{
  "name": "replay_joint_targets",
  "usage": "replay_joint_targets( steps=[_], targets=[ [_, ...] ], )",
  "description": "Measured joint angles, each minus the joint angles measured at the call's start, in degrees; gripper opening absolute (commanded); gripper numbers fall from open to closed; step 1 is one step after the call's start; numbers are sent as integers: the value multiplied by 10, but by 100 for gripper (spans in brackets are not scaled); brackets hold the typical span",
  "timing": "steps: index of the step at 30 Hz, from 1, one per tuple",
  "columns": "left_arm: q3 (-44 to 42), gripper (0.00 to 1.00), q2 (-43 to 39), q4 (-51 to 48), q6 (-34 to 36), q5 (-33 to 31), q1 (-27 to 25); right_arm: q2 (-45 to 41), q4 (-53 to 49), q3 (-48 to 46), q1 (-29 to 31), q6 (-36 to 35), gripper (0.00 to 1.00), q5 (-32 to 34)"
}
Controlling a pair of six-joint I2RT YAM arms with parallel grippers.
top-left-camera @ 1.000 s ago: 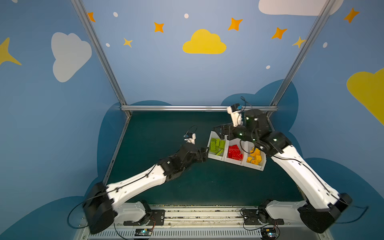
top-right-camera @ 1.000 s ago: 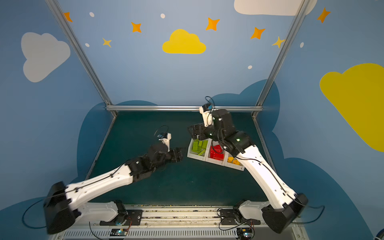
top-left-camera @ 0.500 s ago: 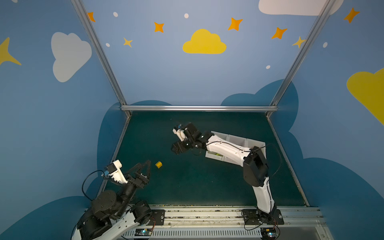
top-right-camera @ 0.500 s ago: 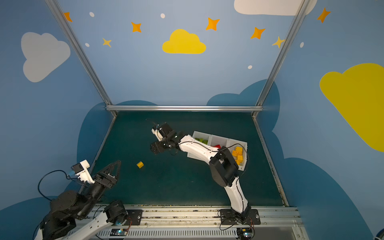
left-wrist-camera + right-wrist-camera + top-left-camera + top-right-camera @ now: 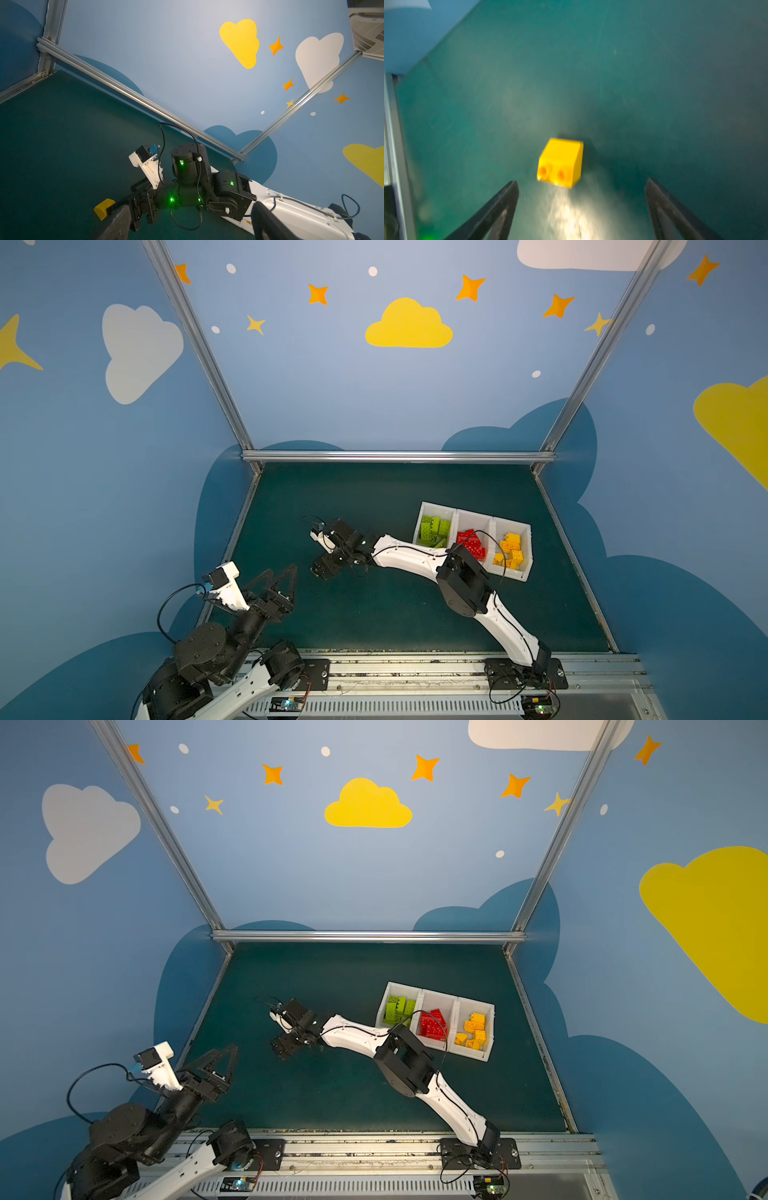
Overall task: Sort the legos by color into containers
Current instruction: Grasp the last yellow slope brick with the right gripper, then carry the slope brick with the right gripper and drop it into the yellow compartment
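Facing yellow lego [image 5: 560, 163], right gripper [image 5: 581, 181] wide, rail [image 5: 395, 145] well apart

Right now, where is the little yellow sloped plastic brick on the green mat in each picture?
Right wrist view: the yellow sloped plastic brick lies on the mat just ahead of the open right gripper.
Left wrist view: the brick lies beside that gripper's fingers.
Both top views: not visible, probably hidden under the gripper.
Shared landmark: the right gripper.
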Motion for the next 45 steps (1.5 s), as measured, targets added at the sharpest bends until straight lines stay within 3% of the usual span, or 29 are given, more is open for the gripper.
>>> replay_joint_targets(
  steps=[4,7,13,17,21,25,33,45],
  targets=[
    [0,89,0,-3,4,-6,0,28,-6,38,8,-7,87,6],
    [0,89,0,-5,6,-7,0,53,-12,72,18,-14,78,14],
    [5,89,0,-13,5,-14,0,71,-27,86,37,-30,47,36],
    [5,90,0,-14,5,-18,0,72,-38,86,43,-35,34,47],
    [4,91,0,-13,6,-20,0,72,-42,88,42,-34,25,57],
    [-5,92,3,2,9,-20,0,52,-42,58,38,-18,24,69],
    [-34,93,148,86,20,-2,0,-148,-25,-159,-24,24,23,62],
    [-47,97,400,289,10,67,24,-533,-14,-424,-257,71,26,59]
  ],
)
